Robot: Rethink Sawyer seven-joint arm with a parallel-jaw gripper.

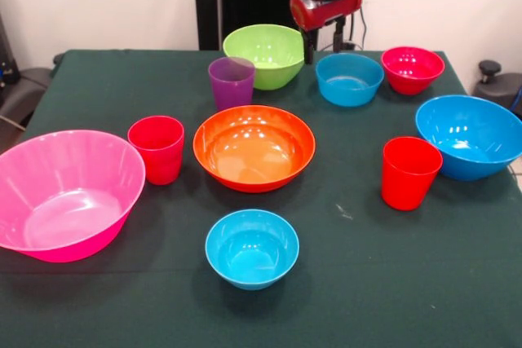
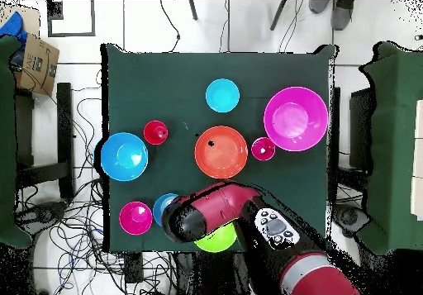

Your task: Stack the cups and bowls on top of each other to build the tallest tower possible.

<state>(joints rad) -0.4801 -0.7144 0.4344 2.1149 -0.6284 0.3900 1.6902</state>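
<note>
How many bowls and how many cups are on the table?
Bowls: 7: pink, orange, lime green, big blue, two small blue, small red.
Cups: 3: two red, one purple.
Total: 10.

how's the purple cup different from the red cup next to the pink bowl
The translucent purple plastic cup lets light through; the opaque red plastic cup does not. In the front view the purple one stands farther back, close against the lime green bowl, while the red one stands nearer, between the large pink bowl and the orange bowl. Both stand upright, mouths up, empty and unstacked on the green tablecloth.
</note>
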